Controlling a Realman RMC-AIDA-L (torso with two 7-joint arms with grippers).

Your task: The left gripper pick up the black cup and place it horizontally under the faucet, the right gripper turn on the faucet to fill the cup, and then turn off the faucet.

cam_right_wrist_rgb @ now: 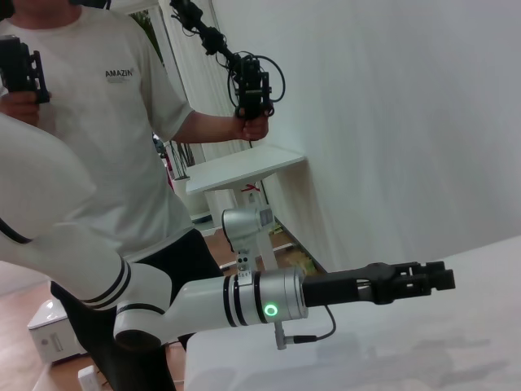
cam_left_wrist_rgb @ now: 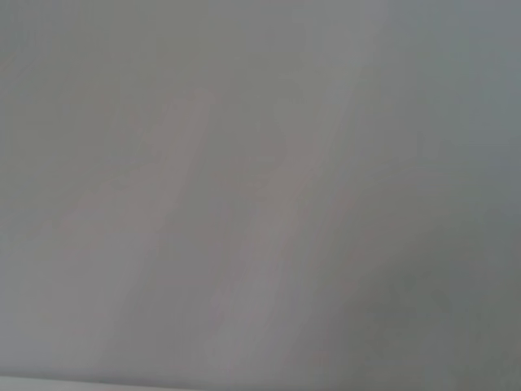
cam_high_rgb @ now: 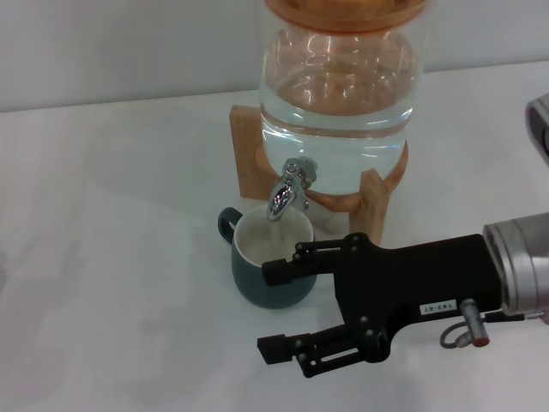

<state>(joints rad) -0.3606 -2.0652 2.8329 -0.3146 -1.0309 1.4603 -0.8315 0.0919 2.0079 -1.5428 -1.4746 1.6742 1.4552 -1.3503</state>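
One step is done, the cup [cam_high_rgb: 273,262] standing under the faucet [cam_high_rgb: 288,189]; next, the right tool [cam_high_rgb: 287,309], fingers apart, must reach the lever, while the left tool [cam_right_wrist_rgb: 415,278], partly open, waits aside

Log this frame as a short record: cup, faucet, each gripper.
cup: upright on the table, under the spout, handle toward the robot's left
faucet: on the glass dispenser; flow cannot be told
right gripper: fingers open, raised near the cup, not on the faucet
left gripper: away from the cup, visible only in the right wrist view
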